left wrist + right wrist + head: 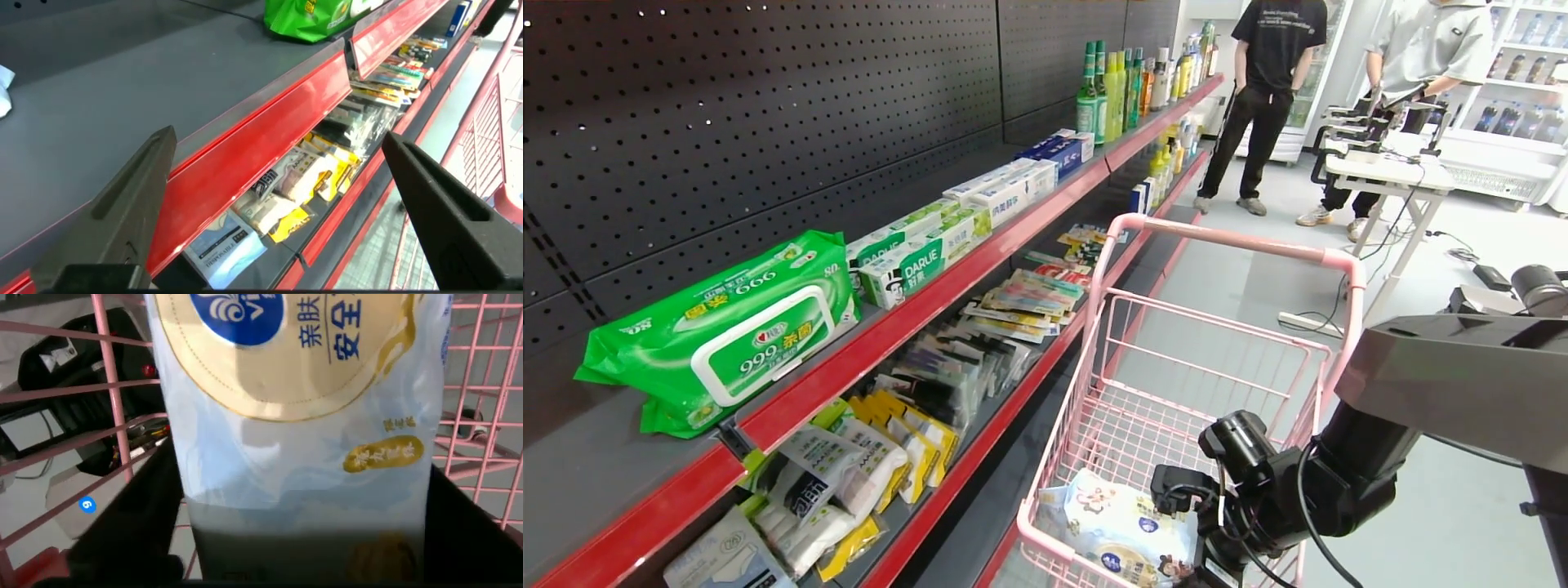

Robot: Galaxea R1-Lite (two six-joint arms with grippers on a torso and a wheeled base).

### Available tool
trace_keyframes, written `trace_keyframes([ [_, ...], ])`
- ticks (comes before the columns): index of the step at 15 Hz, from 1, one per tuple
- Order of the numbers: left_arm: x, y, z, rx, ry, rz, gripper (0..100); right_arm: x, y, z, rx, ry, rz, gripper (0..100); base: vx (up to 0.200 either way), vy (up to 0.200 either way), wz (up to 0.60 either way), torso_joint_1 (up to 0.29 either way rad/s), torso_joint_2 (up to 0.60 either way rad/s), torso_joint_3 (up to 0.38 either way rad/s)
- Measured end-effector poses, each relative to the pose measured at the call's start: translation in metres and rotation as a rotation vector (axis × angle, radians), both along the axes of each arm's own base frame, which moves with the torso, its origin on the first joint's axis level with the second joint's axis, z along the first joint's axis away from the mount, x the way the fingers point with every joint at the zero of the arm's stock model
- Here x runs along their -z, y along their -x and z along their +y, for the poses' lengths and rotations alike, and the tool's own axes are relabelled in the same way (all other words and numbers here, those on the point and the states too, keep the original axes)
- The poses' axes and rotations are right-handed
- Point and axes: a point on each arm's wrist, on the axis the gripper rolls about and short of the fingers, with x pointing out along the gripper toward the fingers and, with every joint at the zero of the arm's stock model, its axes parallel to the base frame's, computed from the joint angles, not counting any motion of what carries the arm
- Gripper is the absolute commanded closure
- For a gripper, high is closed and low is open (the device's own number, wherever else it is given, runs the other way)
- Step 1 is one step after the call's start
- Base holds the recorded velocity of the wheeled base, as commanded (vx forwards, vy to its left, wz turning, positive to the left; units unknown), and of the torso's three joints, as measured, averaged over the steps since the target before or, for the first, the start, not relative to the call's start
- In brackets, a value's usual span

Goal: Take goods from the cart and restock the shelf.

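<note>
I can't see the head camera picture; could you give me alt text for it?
The robot's dark right arm hangs down inside a pink cart, over a pale wipes pack lying in it. On the left, a red-edged shelf holds a green wipes pack, toothpaste boxes and bottles.

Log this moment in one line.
left claw: open, by shelf | right claw: at wipes pack in cart | pack not yet shelved
</note>
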Motion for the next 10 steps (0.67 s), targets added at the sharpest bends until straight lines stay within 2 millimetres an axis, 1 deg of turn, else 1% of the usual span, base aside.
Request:
trace_keyframes([
  [4, 0.0, 0.0, 0.0, 0.0, 0.001, 0.0, 0, -0.002, -0.003, -0.003, 0.061, -0.012, 0.01, 100, 0.0, 0.0, 0.0, 0.0, 0.0, 0.0],
  [5, 0.0, 0.0, 0.0, 0.001, 0.002, 0.0, 0, -0.006, -0.005, -0.003, 0.097, -0.021, 0.008, 100, 0.0, 0.0, 0.0, 0.0, 0.0, 0.0],
  [6, 0.0, 0.0, 0.0, 0.001, 0.002, -0.001, 0, -0.017, -0.009, -0.003, 0.165, -0.03, -0.011, 100, 0.0, 0.0, 0.0, 0.0, 0.0, 0.0],
  [7, 0.0, 0.0, 0.0, 0.002, 0.002, -0.001, 0, -0.033, -0.015, -0.003, 0.277, -0.046, -0.046, 100, 0.0, 0.0, 0.0, 0.0, 0.0, 0.0],
  [8, 0.0, 0.0, 0.0, 0.003, 0.004, -0.001, 0, -0.052, -0.021, -0.004, 0.384, -0.069, -0.088, 100, 0.0, 0.0, 0.0, 0.0, 0.0, 0.0],
  [10, 0.0, 0.0, 0.0, 0.003, 0.003, -0.001, 0, -0.092, -0.028, -0.012, 0.527, -0.082, -0.177, 100, 0.0, 0.0, 0.0, 0.0, 0.0, 0.0],
])
